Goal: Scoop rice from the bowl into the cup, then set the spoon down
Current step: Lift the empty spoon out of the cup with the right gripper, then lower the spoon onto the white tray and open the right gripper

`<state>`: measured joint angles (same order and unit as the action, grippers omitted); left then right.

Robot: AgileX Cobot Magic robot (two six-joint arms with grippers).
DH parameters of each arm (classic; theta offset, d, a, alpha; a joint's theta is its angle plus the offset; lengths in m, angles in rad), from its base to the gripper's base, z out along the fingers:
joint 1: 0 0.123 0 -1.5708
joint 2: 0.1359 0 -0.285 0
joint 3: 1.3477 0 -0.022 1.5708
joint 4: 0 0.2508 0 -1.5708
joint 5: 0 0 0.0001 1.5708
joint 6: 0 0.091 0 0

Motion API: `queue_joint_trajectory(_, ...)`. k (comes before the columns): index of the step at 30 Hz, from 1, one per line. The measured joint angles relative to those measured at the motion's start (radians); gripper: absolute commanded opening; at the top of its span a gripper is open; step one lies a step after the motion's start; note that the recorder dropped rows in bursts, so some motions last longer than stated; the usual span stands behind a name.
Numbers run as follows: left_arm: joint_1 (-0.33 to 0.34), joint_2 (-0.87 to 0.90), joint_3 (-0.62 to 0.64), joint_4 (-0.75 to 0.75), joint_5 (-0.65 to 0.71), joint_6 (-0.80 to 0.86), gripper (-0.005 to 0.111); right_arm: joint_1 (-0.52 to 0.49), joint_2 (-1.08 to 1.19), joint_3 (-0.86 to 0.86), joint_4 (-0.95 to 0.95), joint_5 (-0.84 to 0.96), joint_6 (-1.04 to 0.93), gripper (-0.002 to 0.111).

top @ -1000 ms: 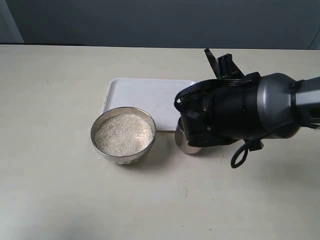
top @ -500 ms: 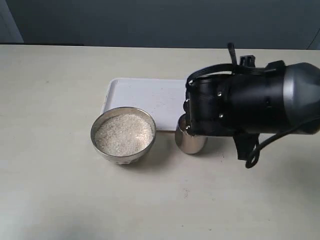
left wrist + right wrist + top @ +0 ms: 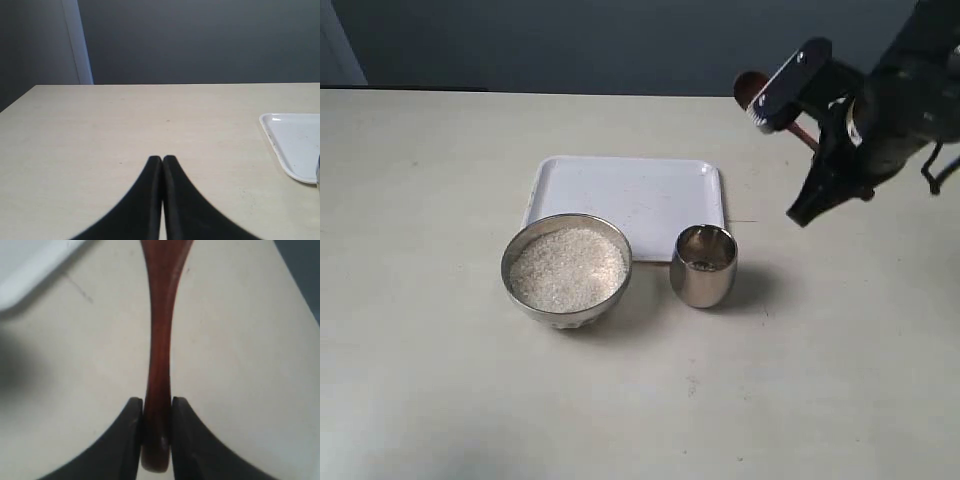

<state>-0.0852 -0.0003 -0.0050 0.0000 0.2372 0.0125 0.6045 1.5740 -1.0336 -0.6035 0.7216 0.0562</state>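
The metal bowl (image 3: 519,284) holds a heap of white rice (image 3: 567,268) at centre-left of the table. Right beside it stands the small steel cup (image 3: 704,266), upright, with a few grains showing inside. My right gripper (image 3: 816,144) hangs in the air to the upper right of the cup, shut on the end of the dark wooden spoon (image 3: 751,89). In the right wrist view the fingers grip the reddish handle (image 3: 159,340) at my right gripper (image 3: 157,401). My left gripper (image 3: 162,159) is shut on nothing, high over bare table.
A white tray (image 3: 625,190) lies flat behind the bowl and cup; its corner shows in the left wrist view as tray (image 3: 295,145) and in the right wrist view as tray (image 3: 30,265). A dark wall lies beyond the table's far edge.
My right arm has risen from over the cup and swung to the upper right with the spoon, uncovering the cup. Bowl, cup and tray have not moved.
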Motion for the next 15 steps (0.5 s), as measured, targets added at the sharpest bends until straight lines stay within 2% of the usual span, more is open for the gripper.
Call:
queue_joint_trajectory(2,0.000,0.000,0.000,0.000,0.000,0.000,0.001,-0.090,0.067,-0.111,0.104,-0.088,-0.171,-0.001)
queue_joint_trajectory(5,0.000,0.000,0.000,0.000,0.000,0.000,0.001,-0.144,0.201,-0.314,0.266,-0.103,-0.433,-0.001)
queue_joint_trajectory(7,0.000,0.000,0.000,0.000,0.000,0.000,0.001,-0.150,0.333,-0.480,0.451,-0.045,-0.629,-0.001)
queue_joint_trajectory(8,0.000,0.000,0.000,0.000,0.000,0.000,0.001,-0.151,0.425,-0.613,0.584,0.034,-0.744,-0.001)
queue_joint_trajectory(11,0.000,0.000,0.000,0.000,0.000,0.000,0.001,-0.151,0.609,-0.848,0.817,0.263,-0.917,-0.001)
queue_joint_trajectory(13,0.000,0.000,0.000,0.000,0.000,0.000,0.001,-0.151,0.708,-0.977,0.885,0.415,-0.956,-0.001)
queue_joint_trajectory(15,0.000,0.000,0.000,0.000,0.000,0.000,0.001,-0.151,0.753,-1.040,0.916,0.466,-0.963,-0.001)
